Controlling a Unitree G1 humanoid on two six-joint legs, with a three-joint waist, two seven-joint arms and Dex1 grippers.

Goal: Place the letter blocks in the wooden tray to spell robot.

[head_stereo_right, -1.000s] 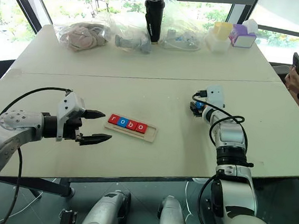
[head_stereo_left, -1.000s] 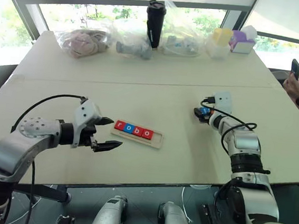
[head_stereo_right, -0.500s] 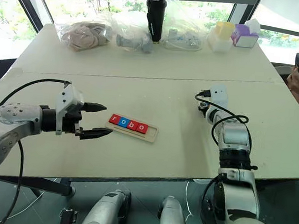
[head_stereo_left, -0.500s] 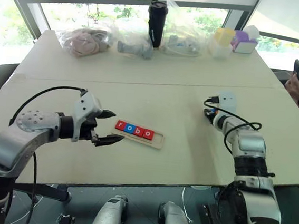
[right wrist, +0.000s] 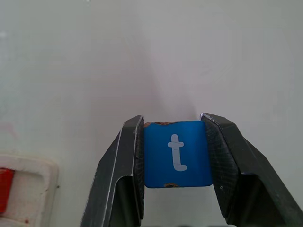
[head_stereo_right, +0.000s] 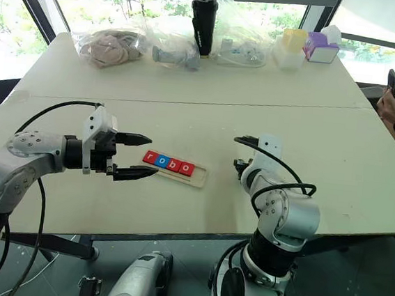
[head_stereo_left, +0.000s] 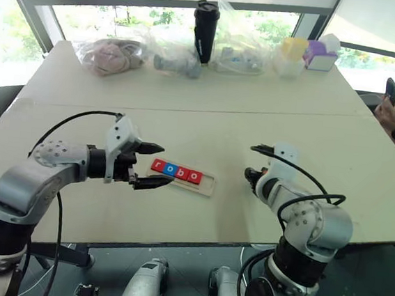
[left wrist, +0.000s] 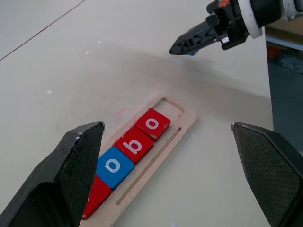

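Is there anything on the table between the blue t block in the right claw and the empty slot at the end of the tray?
Nothing visible. The table is bare between the t block in the right claw and the wooden tray, where the last slot is open.

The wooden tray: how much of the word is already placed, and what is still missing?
Done: four letter blocks sit in the wooden tray, reading r, o, b, o. In hand: the right gripper is shut on the blue t block, above the table to the right of the tray. Left: set the t into the free end slot. The left gripper is open beside the tray's r end.
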